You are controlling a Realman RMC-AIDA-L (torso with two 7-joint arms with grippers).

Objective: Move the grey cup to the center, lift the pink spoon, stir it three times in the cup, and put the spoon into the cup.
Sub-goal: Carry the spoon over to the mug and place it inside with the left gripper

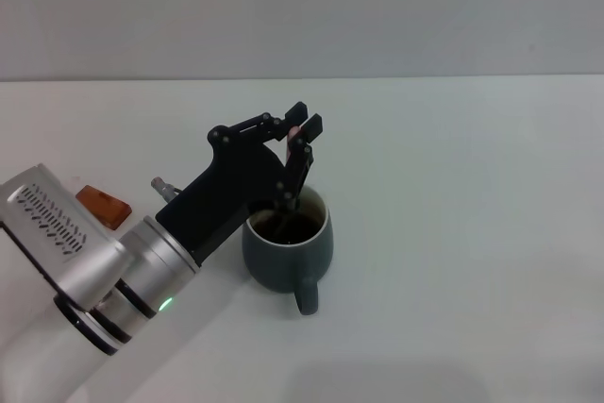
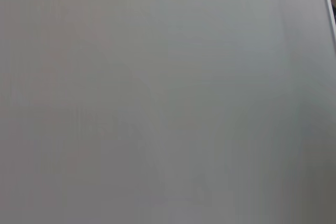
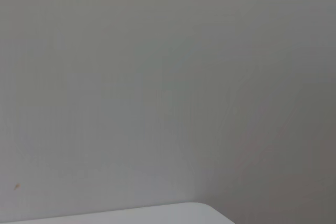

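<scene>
Stirring looks underway: left gripper [image 1: 304, 125] pinches the pink spoon [image 1: 292, 169] over the mid-table grey cup [image 1: 288, 250]. Best keep circles small, off the rim. Right gripper unseen.

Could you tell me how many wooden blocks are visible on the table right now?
1: a wooden block lies on the table at the robot's left, partly behind the left arm; that arm could be hiding another.
</scene>
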